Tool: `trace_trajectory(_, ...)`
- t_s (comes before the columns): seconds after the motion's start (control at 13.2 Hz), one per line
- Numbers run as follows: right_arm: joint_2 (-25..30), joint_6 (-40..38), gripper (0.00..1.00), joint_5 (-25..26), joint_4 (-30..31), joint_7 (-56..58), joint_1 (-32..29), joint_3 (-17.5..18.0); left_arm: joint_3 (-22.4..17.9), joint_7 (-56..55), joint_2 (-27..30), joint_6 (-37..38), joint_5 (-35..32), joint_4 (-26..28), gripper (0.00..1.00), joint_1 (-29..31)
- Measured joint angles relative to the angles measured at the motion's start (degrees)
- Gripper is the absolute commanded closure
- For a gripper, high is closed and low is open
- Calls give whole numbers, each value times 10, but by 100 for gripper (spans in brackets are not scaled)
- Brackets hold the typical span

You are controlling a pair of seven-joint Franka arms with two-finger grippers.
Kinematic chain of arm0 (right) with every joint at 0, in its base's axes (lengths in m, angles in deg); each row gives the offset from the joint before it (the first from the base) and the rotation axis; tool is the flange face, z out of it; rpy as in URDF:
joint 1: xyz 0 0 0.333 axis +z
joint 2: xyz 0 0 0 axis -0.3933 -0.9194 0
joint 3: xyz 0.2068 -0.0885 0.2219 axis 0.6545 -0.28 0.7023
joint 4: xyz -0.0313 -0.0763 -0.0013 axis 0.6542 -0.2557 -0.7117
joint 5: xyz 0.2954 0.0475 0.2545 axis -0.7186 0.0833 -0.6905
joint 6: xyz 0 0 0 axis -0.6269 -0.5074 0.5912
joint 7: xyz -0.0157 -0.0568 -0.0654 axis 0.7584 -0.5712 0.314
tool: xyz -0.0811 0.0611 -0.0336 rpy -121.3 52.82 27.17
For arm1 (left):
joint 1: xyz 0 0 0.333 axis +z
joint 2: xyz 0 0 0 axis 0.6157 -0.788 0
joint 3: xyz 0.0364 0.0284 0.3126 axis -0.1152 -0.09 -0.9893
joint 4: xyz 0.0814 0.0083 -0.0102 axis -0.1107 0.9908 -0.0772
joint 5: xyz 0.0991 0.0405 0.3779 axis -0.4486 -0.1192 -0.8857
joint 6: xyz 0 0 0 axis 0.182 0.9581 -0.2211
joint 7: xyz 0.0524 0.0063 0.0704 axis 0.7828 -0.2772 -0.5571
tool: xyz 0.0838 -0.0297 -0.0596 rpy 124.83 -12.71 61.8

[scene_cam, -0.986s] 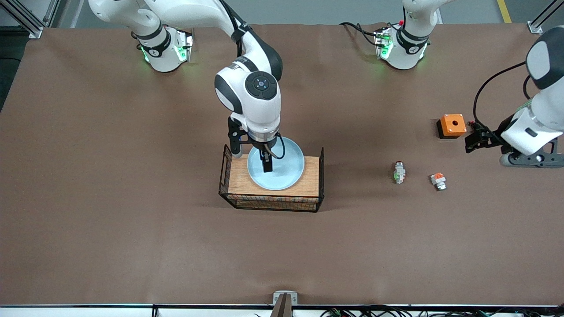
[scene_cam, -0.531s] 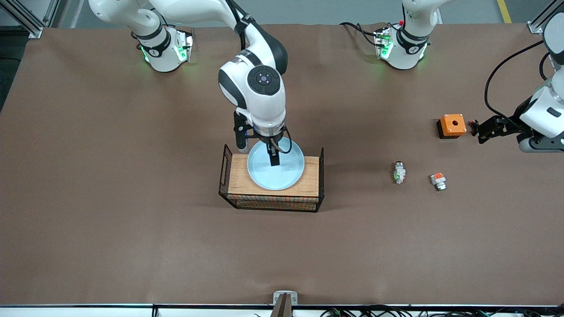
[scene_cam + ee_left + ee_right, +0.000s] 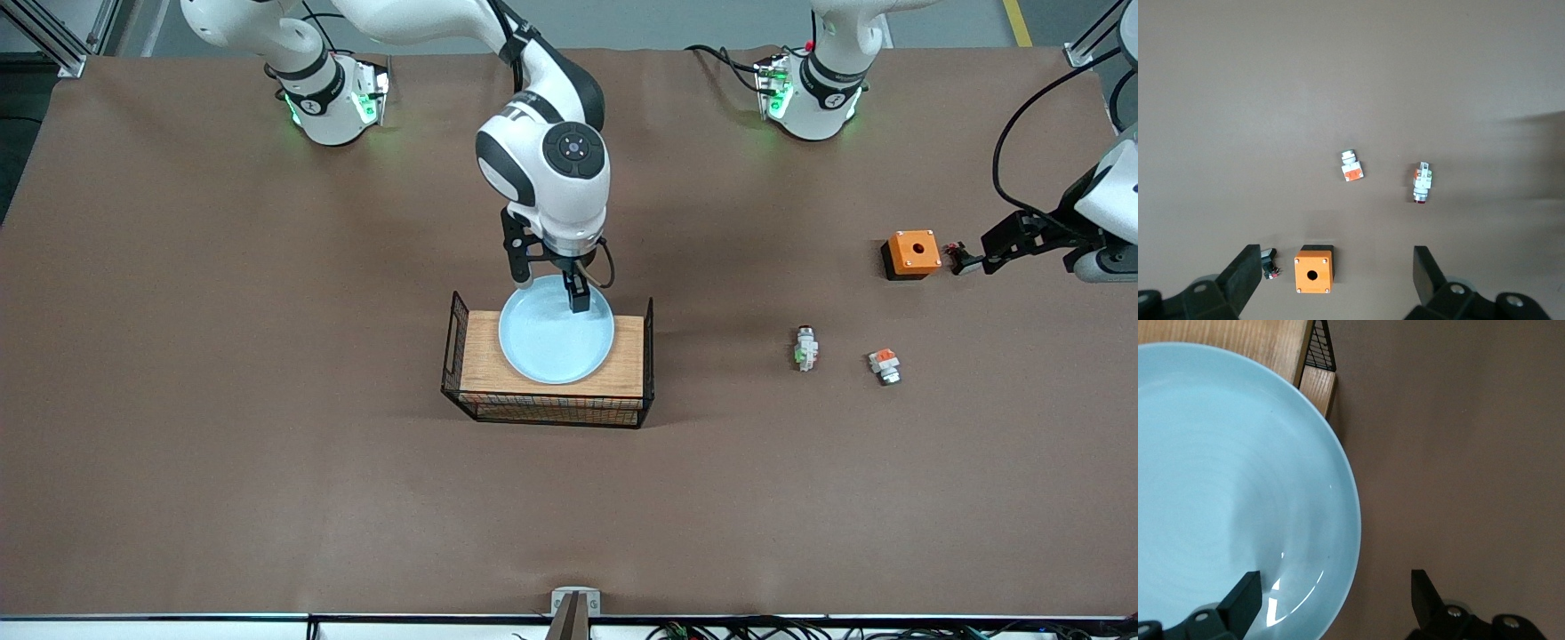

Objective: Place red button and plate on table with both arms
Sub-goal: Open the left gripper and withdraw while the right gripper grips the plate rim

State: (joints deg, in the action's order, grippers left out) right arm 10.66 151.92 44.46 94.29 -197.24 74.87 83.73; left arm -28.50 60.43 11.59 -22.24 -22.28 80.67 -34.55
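While the plate (image 3: pixel 556 342) tops its rack (image 3: pixel 551 382), right gripper (image 3: pixel 1331 603) gapes.

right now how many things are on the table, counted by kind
plate: 1
wooden-topped wire rack: 1
red button: 1
white part with orange top: 1
orange box: 1
small dark part: 1
total: 6

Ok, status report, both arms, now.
Right gripper open, straddling plate rim on rack. Left gripper open high above table. Red button untouched on table.
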Motion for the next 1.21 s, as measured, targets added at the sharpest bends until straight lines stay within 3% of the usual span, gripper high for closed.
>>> trace_trajectory(0.15,-2,0,1,0,1,0,0,-2,-35,0,5,1,0,-2,0,-39)
trace_trajectory(0.3,-2,-1,16,0,1,1,-1,-4,-38,-1,6,1,0,-9,0,-47)
trace_trajectory(0.61,0,0,94,1,-3,38,-5,-8,-41,-1,6,1,0,-21,0,-47)
trace_trajectory(0.68,1,-1,100,0,-4,40,-5,-8,-41,-1,6,1,0,-24,0,-47)
trace_trajectory(1.21,8,-4,100,0,-9,43,-14,-8,-46,-2,2,1,52,-48,0,-16)
